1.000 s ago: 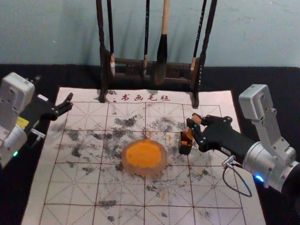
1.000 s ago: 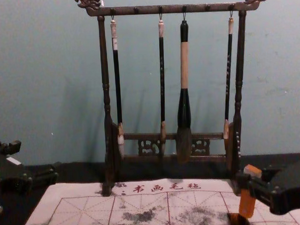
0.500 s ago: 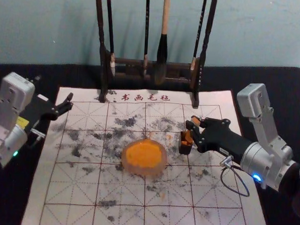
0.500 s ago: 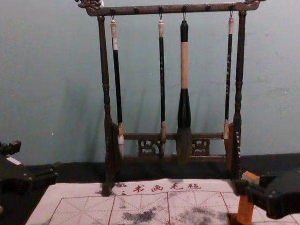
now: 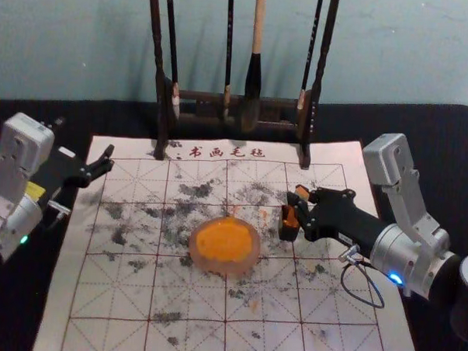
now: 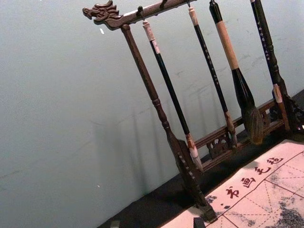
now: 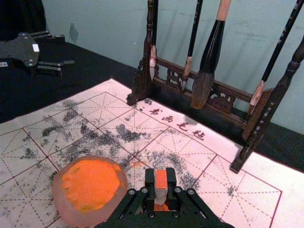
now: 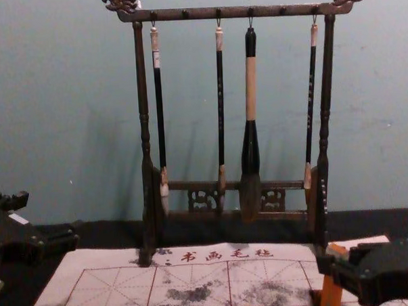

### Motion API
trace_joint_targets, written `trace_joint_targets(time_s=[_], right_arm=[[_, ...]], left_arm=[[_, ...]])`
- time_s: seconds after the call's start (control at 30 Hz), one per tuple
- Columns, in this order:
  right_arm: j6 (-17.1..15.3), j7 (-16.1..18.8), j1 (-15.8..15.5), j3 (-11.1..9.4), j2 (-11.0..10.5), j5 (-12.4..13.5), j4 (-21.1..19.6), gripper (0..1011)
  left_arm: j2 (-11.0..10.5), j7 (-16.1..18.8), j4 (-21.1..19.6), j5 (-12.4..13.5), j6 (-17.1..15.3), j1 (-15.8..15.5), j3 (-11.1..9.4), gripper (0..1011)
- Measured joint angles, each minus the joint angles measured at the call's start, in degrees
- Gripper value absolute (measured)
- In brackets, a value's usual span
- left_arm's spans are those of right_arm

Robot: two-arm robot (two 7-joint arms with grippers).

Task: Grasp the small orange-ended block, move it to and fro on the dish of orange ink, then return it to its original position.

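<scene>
In the head view, my right gripper [image 5: 298, 209] is shut on the small orange block [image 5: 291, 218], which stands upright with its lower end in the mouth of the small dark box [image 5: 289, 233]. The right wrist view shows the block [image 7: 161, 186] pinched between the fingertips of my right gripper [image 7: 161, 179]. An orange block [image 8: 331, 292] is also held low at the right of the chest view. The dish of orange ink [image 5: 225, 245] lies left of the box. My left gripper [image 5: 104, 161] is parked open at the sheet's left edge; its tips show in the left wrist view [image 6: 156, 223].
A wooden rack [image 5: 162, 102] with several hanging brushes stands behind the ink-stained gridded sheet [image 5: 190, 298]. Black cloth [image 5: 26, 306] surrounds the sheet, and a wall rises behind the rack.
My right gripper has come down and slightly left with the block, whose lower end has sunk into the box. The left arm has stayed still.
</scene>
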State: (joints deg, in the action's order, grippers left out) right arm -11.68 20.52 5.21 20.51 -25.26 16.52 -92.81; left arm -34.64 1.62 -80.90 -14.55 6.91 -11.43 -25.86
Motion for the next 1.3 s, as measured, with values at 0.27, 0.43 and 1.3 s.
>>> trace_joint_targets(time_s=[0.27,0.43,1.3], right_arm=[[-0.35,-0.01,0.71,0.49,0.74,-0.79,1.78,111],[-0.57,0.02,1.07,0.66,1.13,-1.09,2.75,111],[-0.87,-0.01,1.47,0.75,1.73,-1.83,4.04,111]], left_arm=[[0.0,0.0,0.0,0.0,0.0,0.0,0.0,1001],[0.0,0.0,0.0,0.0,0.0,0.0,0.0,1001],[0.0,0.0,0.0,0.0,0.0,0.0,0.0,1001]])
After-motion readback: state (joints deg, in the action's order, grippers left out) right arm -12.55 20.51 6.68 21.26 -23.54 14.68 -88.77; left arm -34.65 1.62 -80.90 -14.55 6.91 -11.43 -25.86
